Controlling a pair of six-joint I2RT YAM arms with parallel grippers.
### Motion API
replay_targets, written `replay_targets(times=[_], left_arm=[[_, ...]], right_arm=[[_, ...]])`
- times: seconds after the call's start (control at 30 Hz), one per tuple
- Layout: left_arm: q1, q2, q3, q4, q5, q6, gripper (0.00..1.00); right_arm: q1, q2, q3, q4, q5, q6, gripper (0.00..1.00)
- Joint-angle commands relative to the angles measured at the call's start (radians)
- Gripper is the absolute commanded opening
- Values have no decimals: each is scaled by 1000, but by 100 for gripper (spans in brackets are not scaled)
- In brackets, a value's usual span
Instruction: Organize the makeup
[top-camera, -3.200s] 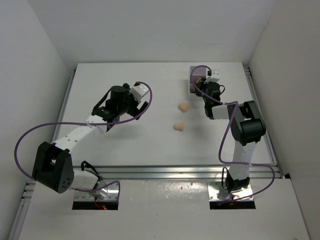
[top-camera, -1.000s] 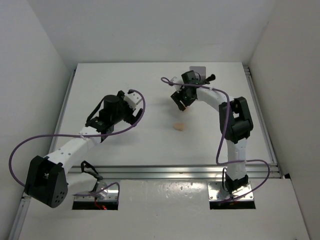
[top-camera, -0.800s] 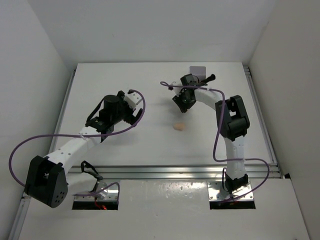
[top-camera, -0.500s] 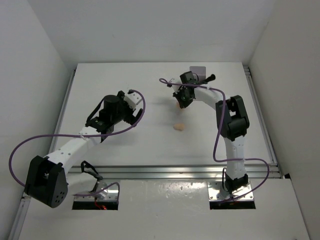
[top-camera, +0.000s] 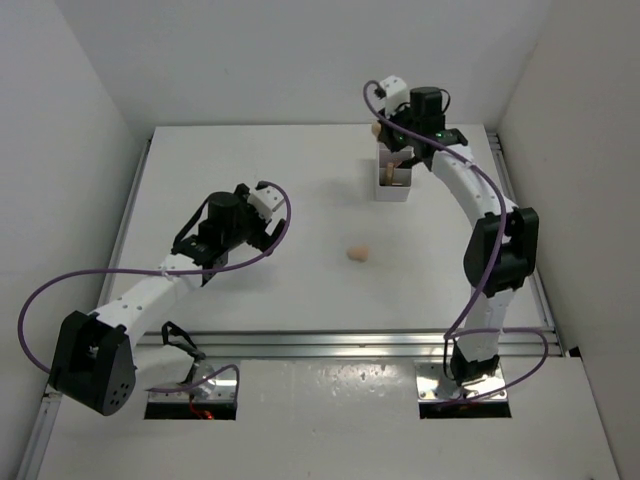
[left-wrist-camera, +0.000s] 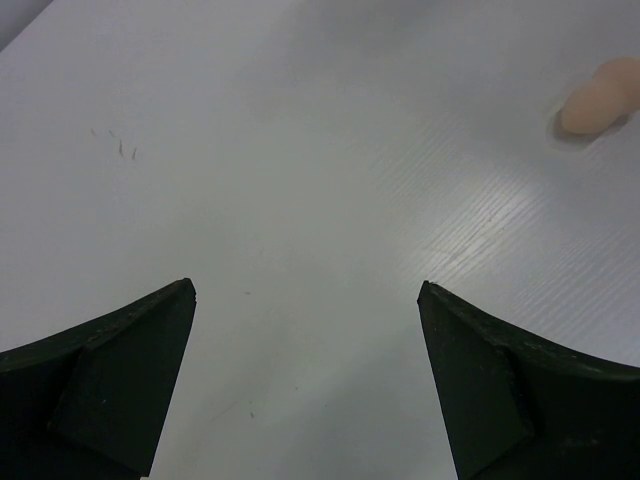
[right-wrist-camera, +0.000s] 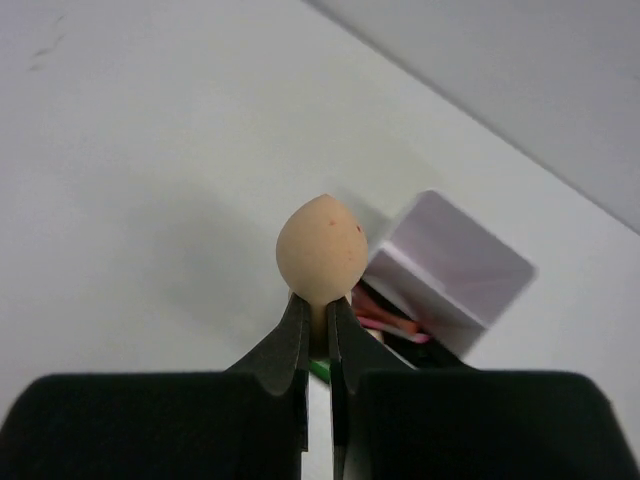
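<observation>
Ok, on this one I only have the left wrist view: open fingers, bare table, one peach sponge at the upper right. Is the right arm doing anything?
Observer: Yes. The right gripper is shut on a second peach sponge, pinching its narrow end.
Operator: Where over the table is that?
Observer: In the top view it hangs above the white box, near the far edge of the table.
Operator: Anything in the box?
Observer: The right wrist view shows pink pencils and a green item inside.
</observation>
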Motion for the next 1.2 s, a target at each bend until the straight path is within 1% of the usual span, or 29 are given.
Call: replay_targets(times=[0.0,0.07,0.1,0.2,0.43,0.67,0.8,0.87,1.0,1.03,1.1,1.17], left_arm=[[14,3,-4,26,10,-13,100],[14,3,-4,26,10,-23,100],[14,12,-4,26,10,-23,100],[23,22,-4,17,19,-23,100],[23,41,5,8,19,-23,100],[23,41,5,8,28,-33,100],[32,41,5,8,28,-33,100],[32,41,5,8,28,-33,100],[32,41,5,8,28,-33,100],[32,41,5,8,28,-33,100],[32,50,5,8,28,-33,100],[41,50,5,8,28,-33,100]], right_arm=[[-59,45,103,55,49,70,0],[-92,83,133,40,70,81,0],[-103,107,177,31,81,89,0],[-132,154,217,1,81,84,0],[-145,180,167,61,37,59,0],[-145,251,202,81,23,52,0],[-142,292,183,122,26,-8,0],[-142,308,185,133,56,-26,0],[-132,297,153,191,86,-26,0],[-131,294,144,223,87,-36,2],[-123,301,151,227,89,-54,9],[-120,314,160,222,90,-75,9]])
